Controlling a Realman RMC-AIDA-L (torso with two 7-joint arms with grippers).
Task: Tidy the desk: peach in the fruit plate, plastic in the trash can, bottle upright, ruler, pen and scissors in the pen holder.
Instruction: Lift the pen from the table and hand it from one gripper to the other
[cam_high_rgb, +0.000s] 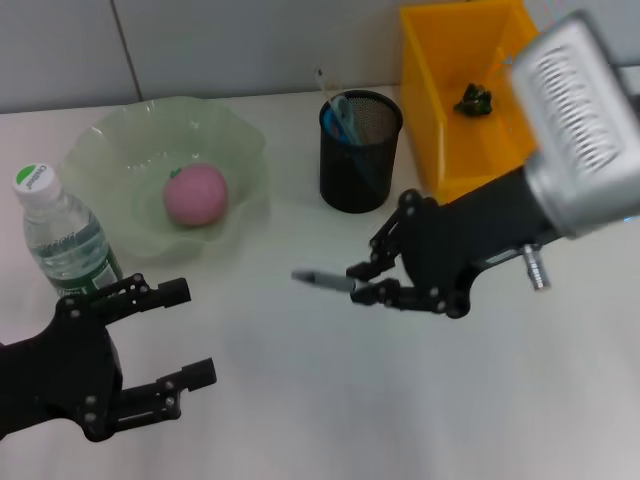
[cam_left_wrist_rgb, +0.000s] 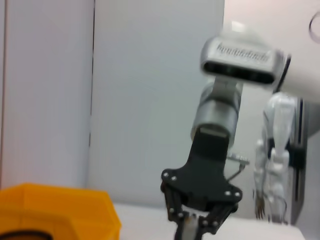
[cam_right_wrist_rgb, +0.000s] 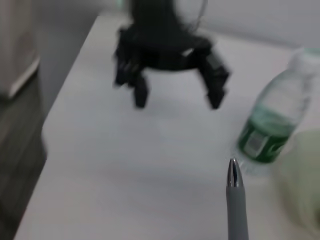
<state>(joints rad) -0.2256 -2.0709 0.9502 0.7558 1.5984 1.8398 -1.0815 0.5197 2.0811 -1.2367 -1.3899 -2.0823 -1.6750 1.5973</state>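
Pen (cam_high_rgb: 322, 279) held at one end in the closed jaws of the right gripper (cam_high_rgb: 362, 283), its shaft jutting out past the jaw tips over the bench (cam_high_rgb: 330, 400), short of the pen holder (cam_high_rgb: 359, 150). Judged light, stiff and slick; the end grip may let it pivot, so a hold nearer mid-shaft looks safer. Left gripper (cam_high_rgb: 190, 335) idle, jaws open, beside the upright bottle (cam_high_rgb: 58, 232).

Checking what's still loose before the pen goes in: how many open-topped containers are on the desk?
3: the green fruit plate holding the peach at back left, the black pen holder mid-back, and the yellow trash can at back right.
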